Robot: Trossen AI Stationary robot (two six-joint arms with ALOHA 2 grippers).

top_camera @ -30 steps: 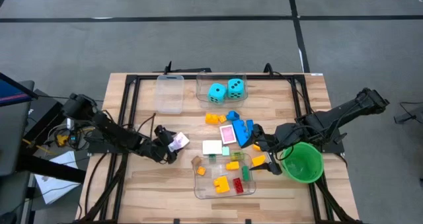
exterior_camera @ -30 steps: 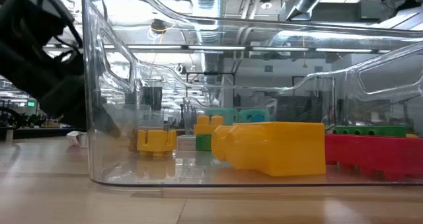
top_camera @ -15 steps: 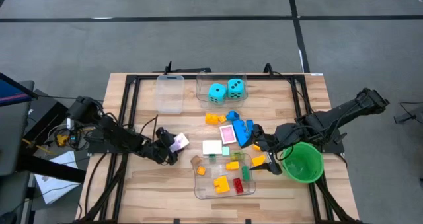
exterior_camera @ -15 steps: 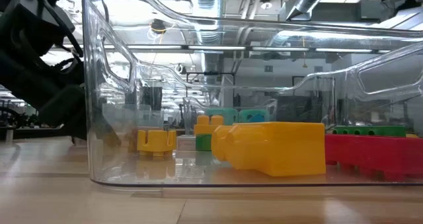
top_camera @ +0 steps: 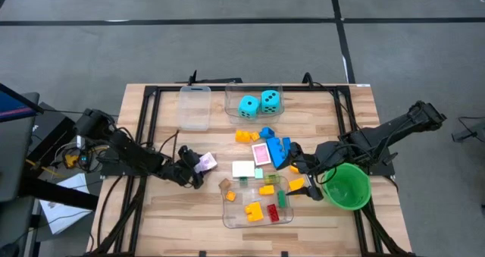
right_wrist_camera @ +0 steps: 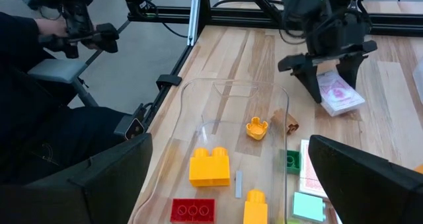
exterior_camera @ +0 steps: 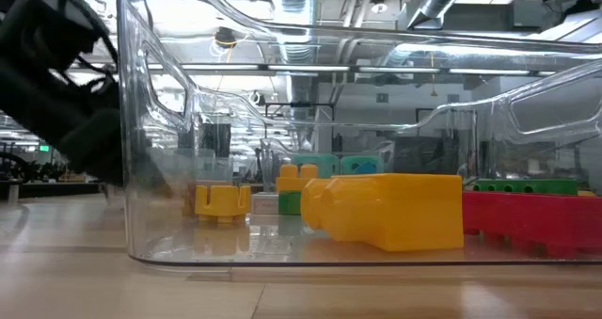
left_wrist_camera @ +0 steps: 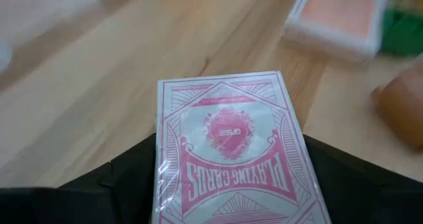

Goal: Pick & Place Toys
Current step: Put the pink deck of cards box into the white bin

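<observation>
A pink-backed pack of playing cards (left_wrist_camera: pixel 228 145) is held low over the wooden table (top_camera: pixel 163 211), left of the middle. My left gripper (top_camera: pixel 194 168) is closed about it; the right wrist view shows the same gripper (right_wrist_camera: pixel 328 75) over the pack (right_wrist_camera: pixel 340 95). My right gripper (top_camera: pixel 307 183) hangs open above the table, between the green bowl (top_camera: pixel 348 185) and the near clear tub (top_camera: pixel 258 200) of bricks. Two cyan dice (top_camera: pixel 259 102) sit in the far tub. Loose bricks (top_camera: pixel 276 149) and a pink card (top_camera: pixel 261 154) lie mid-table. My left gripper has the card pack between its two fingers, one on each long side (left_wrist_camera: pixel 160 164). The fingers slant down from the table's left and run along the pack. The pack is held in the fingers, its pink back up.
An empty clear tub (top_camera: pixel 195 108) stands at the far left. The near tub's wall (exterior_camera: pixel 132 168) fills the low view, with a yellow brick (exterior_camera: pixel 386 211) and a red brick (exterior_camera: pixel 527 220) inside. A black frame (top_camera: pixel 144 136) runs round the table. A white-green card (top_camera: pixel 242 168) lies beside the tub.
My left gripper's fingers have drawn in a little about the card pack, and its wrist has shifted slightly in the low view. The pack has moved a little with the gripper.
</observation>
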